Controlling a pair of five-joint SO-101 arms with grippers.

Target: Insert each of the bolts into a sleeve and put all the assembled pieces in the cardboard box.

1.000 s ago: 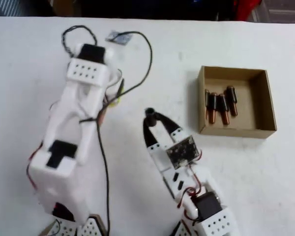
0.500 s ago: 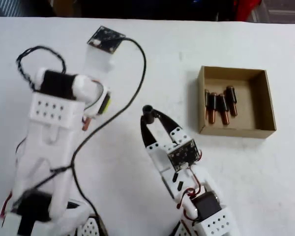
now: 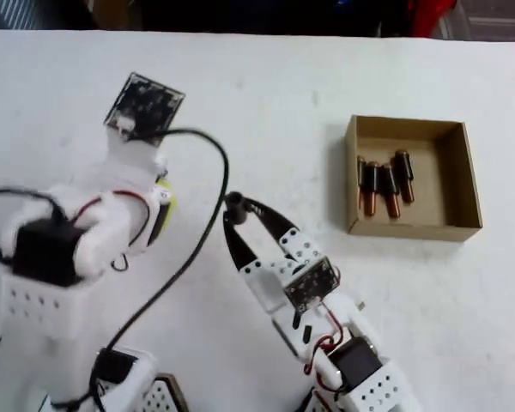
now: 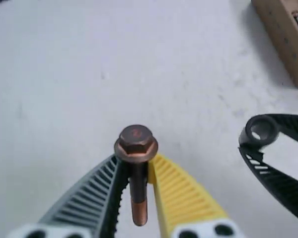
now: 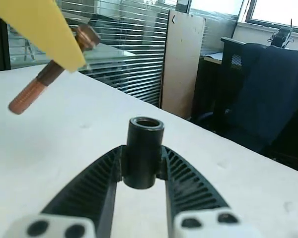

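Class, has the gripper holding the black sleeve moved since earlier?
Yes. The right gripper with its sleeve has slid leftward, away from the cardboard box.

Open white table [image 3: 283, 94] stretches ahead of both claws. Between the left claw [image 4: 136, 163], gripping a bolt [image 4: 136, 148], and the right claw [image 3: 238, 210], gripping a sleeve [image 3: 235, 202], a black cable [image 3: 227, 176] droops just beside the right one. The cardboard box [image 3: 412, 230] sits well apart beyond the right claw, with bare floor past four assembled pieces [image 3: 382, 184].

Assembled pieces [image 3: 382, 187] lie in the cardboard box [image 3: 408, 123], at the right of the table [image 3: 283, 86].
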